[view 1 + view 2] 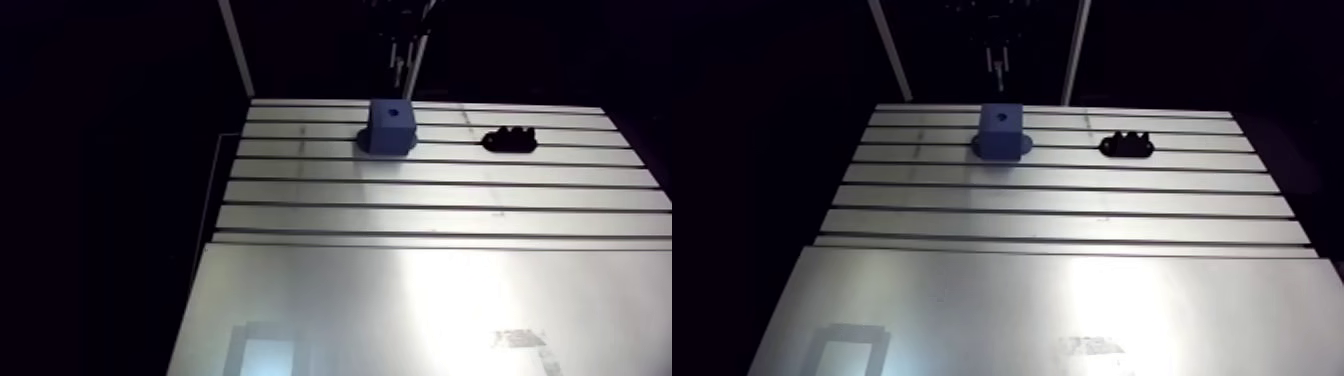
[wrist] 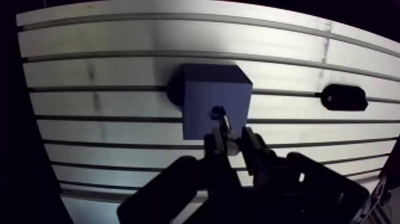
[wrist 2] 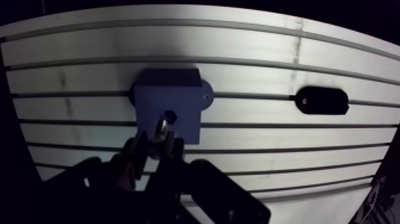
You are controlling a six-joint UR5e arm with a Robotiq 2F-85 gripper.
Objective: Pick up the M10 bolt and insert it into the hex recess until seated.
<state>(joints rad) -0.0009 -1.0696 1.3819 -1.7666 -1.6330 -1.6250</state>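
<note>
A blue block (image 1: 390, 128) stands on the slotted table (image 1: 420, 195) near its far edge, with a small dark hex recess (image 2: 217, 111) in its top face. In the wrist view my gripper (image 2: 231, 140) is shut on a metal bolt (image 2: 224, 126). The bolt's shiny end pokes out ahead of the fingertips, hanging just short of the recess and slightly to one side of it. I cannot tell how high the bolt's tip is above the block. In the arm view the gripper hangs dim above the block's far side.
A black holder with bumps on top (image 1: 510, 140) lies on the table to the right of the block, also seen in the wrist view (image 2: 344, 98). A smooth metal plate (image 1: 420, 310) covers the near part of the table.
</note>
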